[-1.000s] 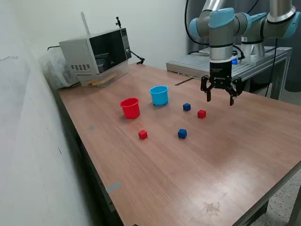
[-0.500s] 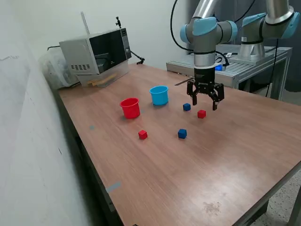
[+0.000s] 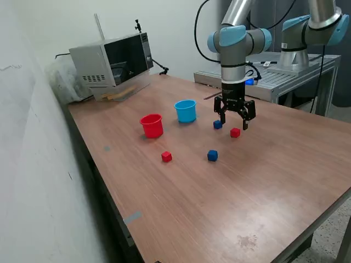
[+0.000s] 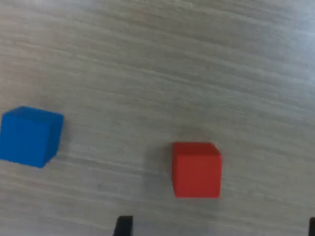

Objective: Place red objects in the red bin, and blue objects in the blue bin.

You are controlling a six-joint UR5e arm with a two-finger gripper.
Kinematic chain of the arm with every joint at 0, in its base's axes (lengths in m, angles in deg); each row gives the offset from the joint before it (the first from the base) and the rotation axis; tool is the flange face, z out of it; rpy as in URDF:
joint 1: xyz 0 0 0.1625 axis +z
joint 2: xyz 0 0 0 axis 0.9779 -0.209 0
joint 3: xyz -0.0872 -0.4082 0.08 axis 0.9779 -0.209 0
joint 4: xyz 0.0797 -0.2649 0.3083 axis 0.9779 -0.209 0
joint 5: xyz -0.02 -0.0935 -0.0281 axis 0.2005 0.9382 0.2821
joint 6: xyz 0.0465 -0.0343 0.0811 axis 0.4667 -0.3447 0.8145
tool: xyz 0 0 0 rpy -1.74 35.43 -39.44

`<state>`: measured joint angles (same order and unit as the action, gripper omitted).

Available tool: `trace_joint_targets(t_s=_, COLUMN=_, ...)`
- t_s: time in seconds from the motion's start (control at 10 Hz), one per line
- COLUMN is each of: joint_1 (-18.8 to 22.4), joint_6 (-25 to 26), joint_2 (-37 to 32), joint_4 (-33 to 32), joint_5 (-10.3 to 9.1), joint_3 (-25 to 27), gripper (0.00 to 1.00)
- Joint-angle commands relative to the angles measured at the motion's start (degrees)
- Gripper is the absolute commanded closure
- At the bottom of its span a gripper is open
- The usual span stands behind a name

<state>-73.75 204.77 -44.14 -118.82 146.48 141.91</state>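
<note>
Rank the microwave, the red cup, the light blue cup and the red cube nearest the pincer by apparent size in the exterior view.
1. Microwave, by far the largest.
2. Red cup and light blue cup: they look alike, so no ranking between them.
3. Red cube, the smallest.

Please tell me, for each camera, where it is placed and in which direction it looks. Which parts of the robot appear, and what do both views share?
Exterior view: off the arm, raised, looking down across the wooden table; it shows the arm and open gripper above the cubes, with the round red plastic cup and the round light blue plastic cup.
Wrist view: on the wrist, looking down at the table; only dark fingertips show.
Shared: the small red cube and the small dark blue cube beside it.
</note>
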Motion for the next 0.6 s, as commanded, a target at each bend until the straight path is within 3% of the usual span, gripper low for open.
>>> trace_joint_targets(t_s=0.0, joint_1=-0.14, joint_6=-1.31, joint_2=0.15, joint_4=-0.11, joint_5=-0.05, joint_3=1.45, gripper=0.0)
trace_joint_targets(t_s=0.5, joint_1=-0.14, joint_6=-3.07, joint_2=0.68, joint_4=-0.11, joint_5=-0.05, joint_3=2.15, gripper=0.0)
